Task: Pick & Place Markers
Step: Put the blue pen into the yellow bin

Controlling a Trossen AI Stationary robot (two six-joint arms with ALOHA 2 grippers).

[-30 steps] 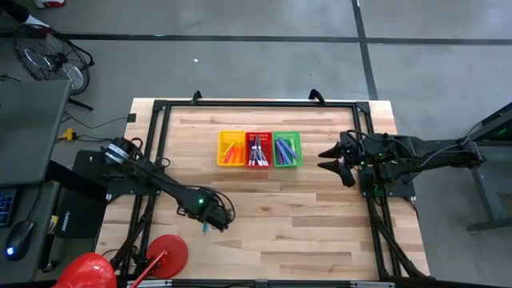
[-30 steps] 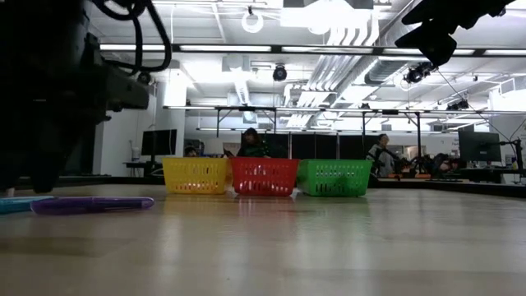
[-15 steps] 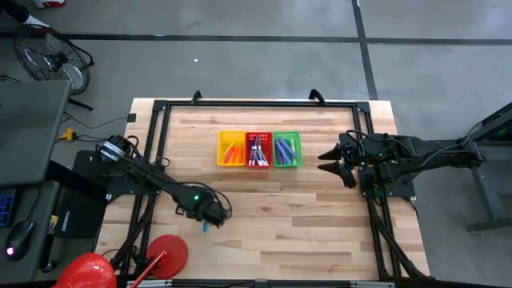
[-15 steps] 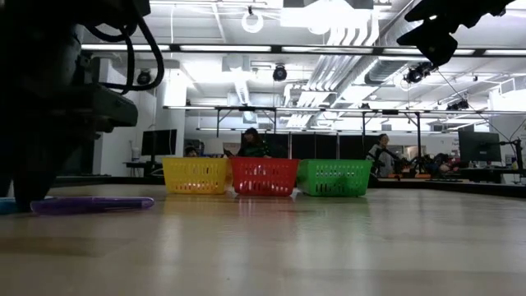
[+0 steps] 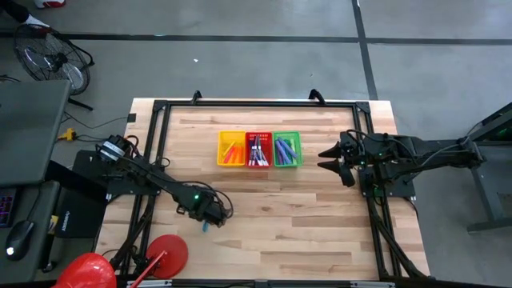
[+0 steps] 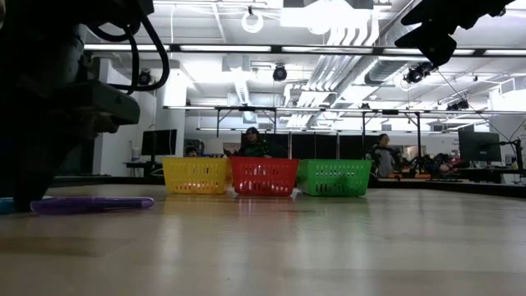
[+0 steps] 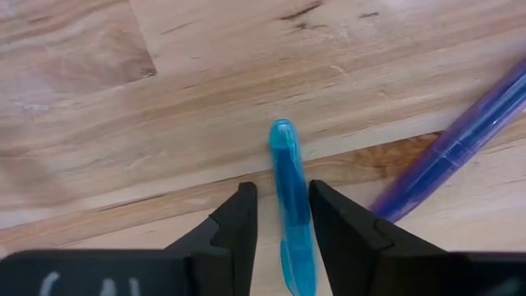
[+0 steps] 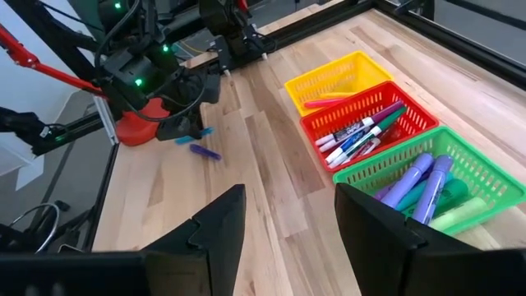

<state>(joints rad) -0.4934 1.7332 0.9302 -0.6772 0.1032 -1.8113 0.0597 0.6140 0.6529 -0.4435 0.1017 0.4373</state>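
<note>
High view: left gripper low over the surface at about 7 o'clock from the baskets, a teal marker poking out just under it; it has lowered slightly compared with a second ago. Right gripper hangs at 3 o'clock of the green basket, unchanged, waiting. Yellow basket, red basket and green basket sit in a row touching, each already with markers inside. Low view: left arm is a dark mass at 9 o'clock, down at surface level; a purple marker lies flat just beside it, untouched, and the teal one is barely visible at the frame edge. Right gripper up at 1 o'clock, well clear of the surface. People far back in the room, not involved. Left wrist view: teal marker lies lengthwise between the two fingers, jaws narrow on either side of it with slim gaps showing, so closing in but grip not confirmed; purple marker angled off at 2 o'clock, apart from the teal one. Right wrist view: right gripper fingers stand wide, holding nothing; baskets and the far left arm visible ahead. Change: left jaws have narrowed around the teal marker since half a second ago, so judged step is the grasp, with lift and carry to a basket next; purple marker remains to do.
</note>
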